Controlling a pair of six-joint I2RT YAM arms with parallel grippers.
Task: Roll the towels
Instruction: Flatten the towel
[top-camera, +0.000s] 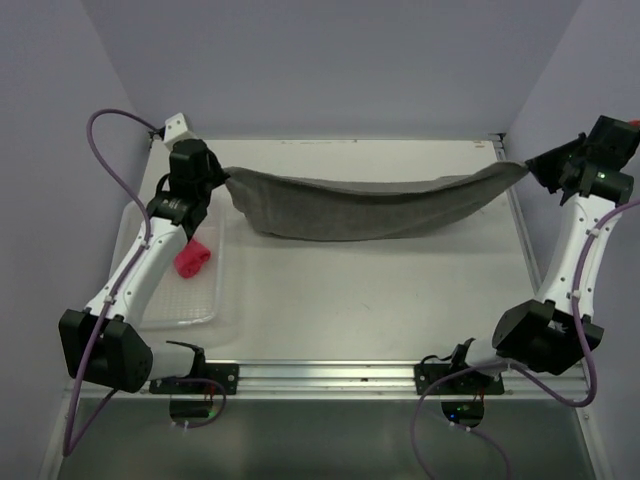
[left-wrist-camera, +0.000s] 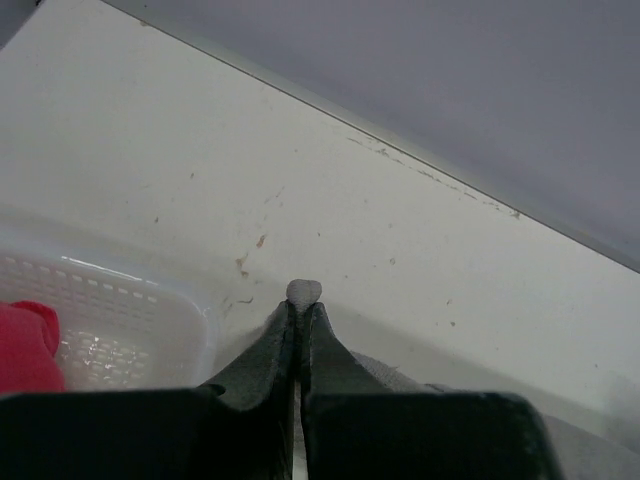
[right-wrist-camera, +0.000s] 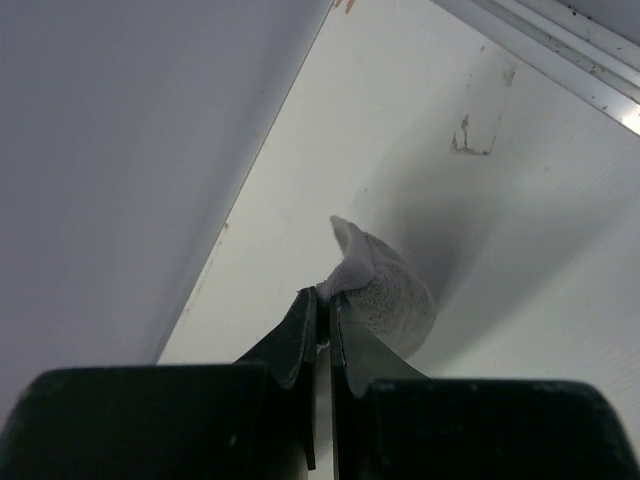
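Near the left arm's base, the white perforated basket (top-camera: 190, 305) holds the pink-red towel (top-camera: 192, 258), bunched small (its folds are hard to read). Farther back, the grey towel (top-camera: 370, 208) sags across the table (top-camera: 380, 290), stretched between the left gripper (top-camera: 222, 182) and the right gripper (top-camera: 530, 170), each clamped on one corner.

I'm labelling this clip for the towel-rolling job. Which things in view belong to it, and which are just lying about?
Job: grey towel, stretched between the left gripper and right gripper; pink towel, lying in the white basket.
Lying about: white basket; table.
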